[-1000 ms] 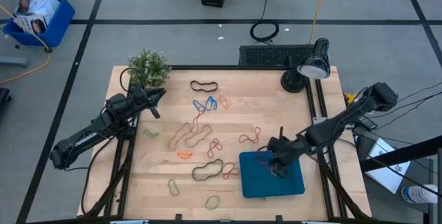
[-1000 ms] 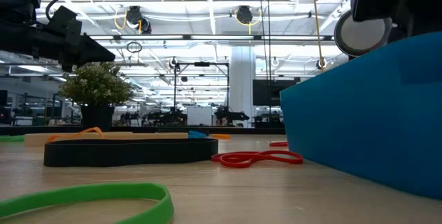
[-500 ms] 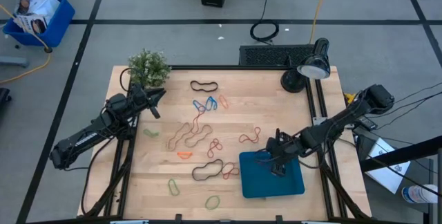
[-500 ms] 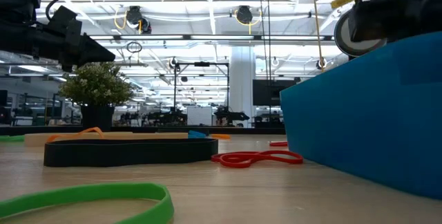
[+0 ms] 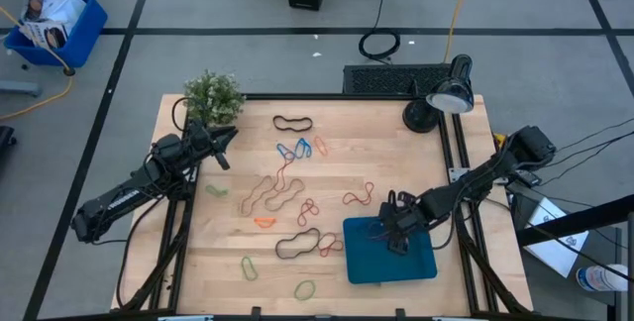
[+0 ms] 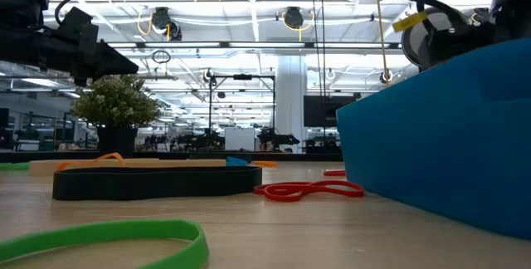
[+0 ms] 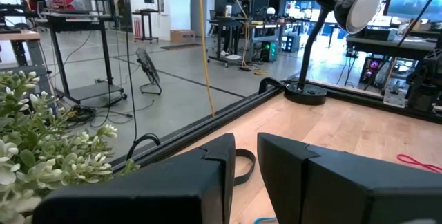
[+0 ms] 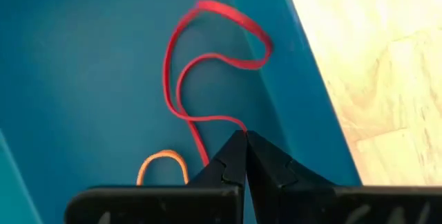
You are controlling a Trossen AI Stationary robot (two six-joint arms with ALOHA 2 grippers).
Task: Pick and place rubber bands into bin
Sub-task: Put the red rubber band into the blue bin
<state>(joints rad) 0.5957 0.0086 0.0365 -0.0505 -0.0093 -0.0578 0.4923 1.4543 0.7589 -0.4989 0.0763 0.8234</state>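
Observation:
The teal bin (image 5: 418, 262) lies at the table's near right; its wall fills the right of the low view (image 6: 440, 153). My right gripper (image 5: 395, 239) is over the bin's far left part, shut on a red rubber band (image 8: 181, 79). A small orange band (image 8: 162, 162) lies on the bin floor. Several bands lie flat on the wood: black (image 5: 292, 123), blue (image 5: 291, 150), tan (image 5: 272, 192), red (image 5: 359, 196), black (image 5: 297, 245), green (image 5: 249, 267). My left gripper (image 5: 224, 144) waits, narrowly open and empty, beside the plant. My right gripper pinches one end of the red band (image 8: 235, 124) between its two shut fingertips, coming down into the bin from above. The rest of the band lies slack in curves on the bin floor and against its wall (image 8: 242, 41).
A potted plant (image 5: 213, 98) stands at the far left corner and a black desk lamp (image 5: 441, 98) at the far right. A black grille (image 5: 391, 78) lies past the far edge. A red band (image 6: 307, 190) lies just outside the bin's left wall.
My right gripper has come down while staying over the bin's far left part, and the arm behind it has drawn in toward the bin.

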